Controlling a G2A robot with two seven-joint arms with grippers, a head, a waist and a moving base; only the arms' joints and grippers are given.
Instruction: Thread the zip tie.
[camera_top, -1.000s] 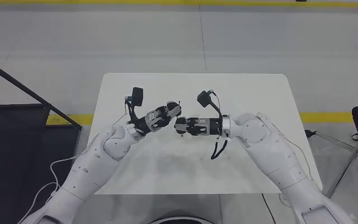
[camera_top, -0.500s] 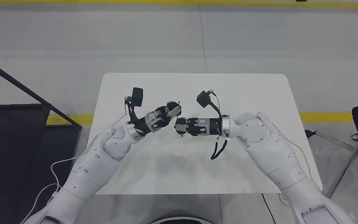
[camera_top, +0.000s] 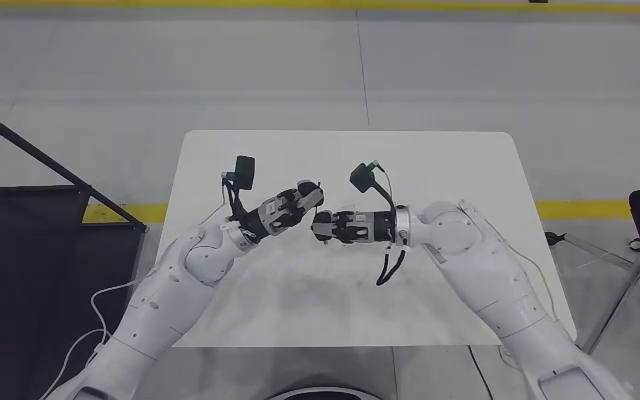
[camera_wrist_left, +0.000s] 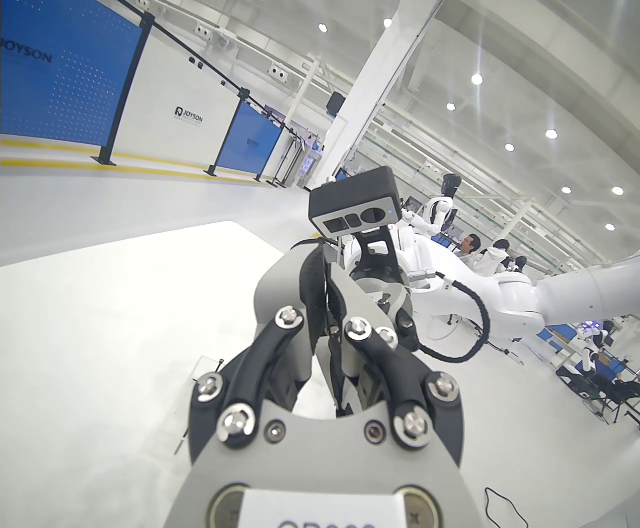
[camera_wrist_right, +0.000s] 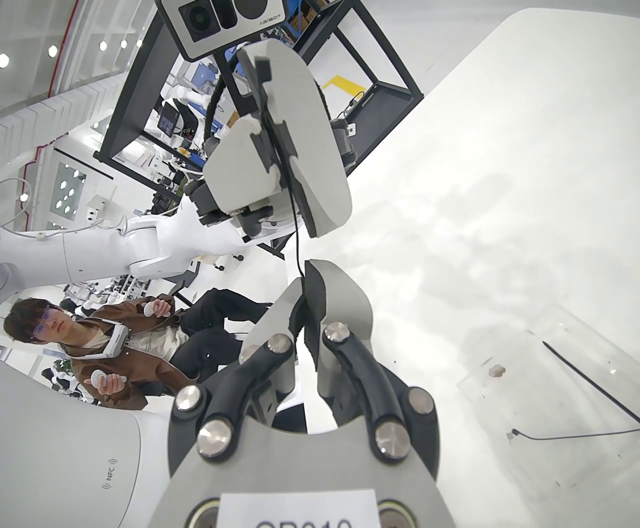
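Right wrist view: right pincer (camera_wrist_right: 305, 281) and left pincer (camera_wrist_right: 281, 150) both clamp zip tie (camera_wrist_right: 296, 240) | top view: pincers nearly meet.

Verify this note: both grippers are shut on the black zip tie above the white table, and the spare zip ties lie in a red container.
One error: the container is clear, not red, as the right wrist view shows. The rest stands: the left gripper and right gripper are shut on the black zip tie above the white table, and the spare zip ties lie in the container.

Lettering on blue panels (camera_wrist_left: 60, 75), printed wrist labels (camera_wrist_right: 300, 510)
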